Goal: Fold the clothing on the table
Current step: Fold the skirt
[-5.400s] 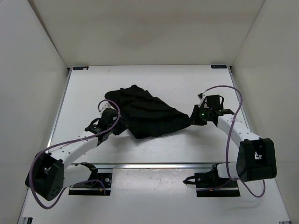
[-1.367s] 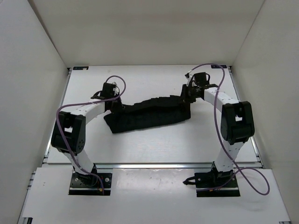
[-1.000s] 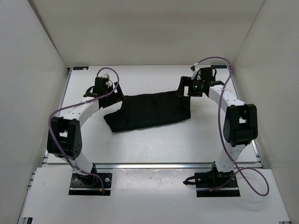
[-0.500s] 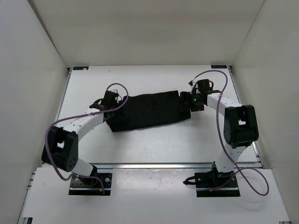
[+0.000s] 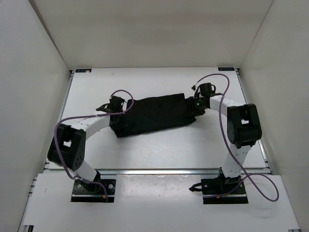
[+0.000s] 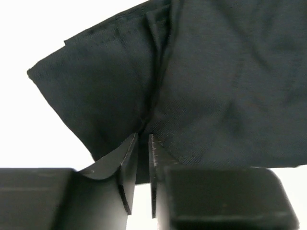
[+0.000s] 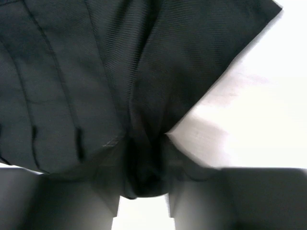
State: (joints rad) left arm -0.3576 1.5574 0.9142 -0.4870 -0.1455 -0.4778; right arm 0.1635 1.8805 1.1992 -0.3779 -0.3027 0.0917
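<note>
Well, the skirt (image 5: 152, 115) is soft and floppy. The left end effector (image 6: 143, 140) is just over one end and the right end effector (image 7: 144, 165) has the other between its fingers, jaws narrow.

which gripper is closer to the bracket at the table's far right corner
Right. The right gripper is at the clothing's right end, near that bracket; the left gripper is at its left end.

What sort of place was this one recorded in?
Probably a lab test cell: plain white walls box in a white table, left arm and right arm bolted at its near edge, black clothing laid out between them.
</note>
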